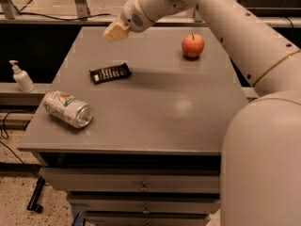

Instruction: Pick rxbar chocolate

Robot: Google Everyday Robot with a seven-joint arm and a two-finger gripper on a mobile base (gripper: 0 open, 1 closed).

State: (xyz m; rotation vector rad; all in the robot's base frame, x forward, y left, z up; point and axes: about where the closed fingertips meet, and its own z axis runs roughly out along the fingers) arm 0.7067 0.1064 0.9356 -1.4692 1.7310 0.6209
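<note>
The rxbar chocolate point(110, 72) is a small flat black wrapper with a row of pale lettering, lying flat on the grey table point(155, 107) at the left-middle. My gripper point(116, 32) hangs in the air above the table's far left part, up and slightly right of the bar, and apart from it. It holds nothing that I can see. The white arm reaches in from the upper right.
A silver-white soda can point(67, 109) lies on its side near the table's front left edge. A red apple point(193, 45) sits at the far right. A white pump bottle point(20, 77) stands on a ledge left of the table. Drawers are below the tabletop.
</note>
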